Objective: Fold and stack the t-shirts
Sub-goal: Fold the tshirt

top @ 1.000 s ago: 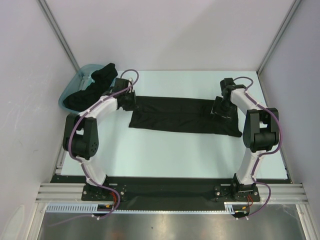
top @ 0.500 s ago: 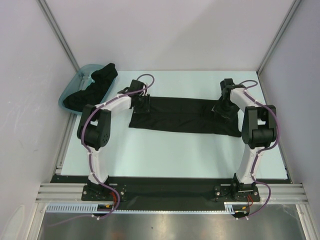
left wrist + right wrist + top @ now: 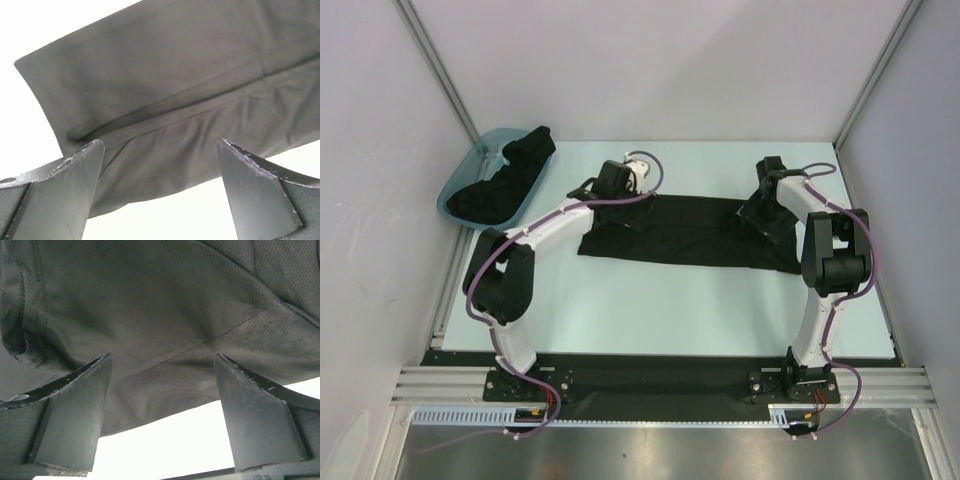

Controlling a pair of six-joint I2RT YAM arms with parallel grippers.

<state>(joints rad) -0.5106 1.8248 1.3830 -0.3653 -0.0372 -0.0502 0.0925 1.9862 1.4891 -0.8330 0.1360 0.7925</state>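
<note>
Far left: teal tub (image 3: 453, 190) heaped with black t-shirts (image 3: 510, 172); third t-shirt (image 3: 680, 232) flat on table (image 3: 620, 300), left gripper (image 3: 159, 150) and right gripper (image 3: 162, 360) above it, jaws apart.

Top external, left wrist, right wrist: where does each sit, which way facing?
Top external: above and behind the bases, looking down at the table; both arms show.
Left wrist: on the left arm, looking down at the shirt past its open fingers.
Right wrist: on the right arm, likewise, fingers open over cloth.
Shared: all three see the shirt.
</note>
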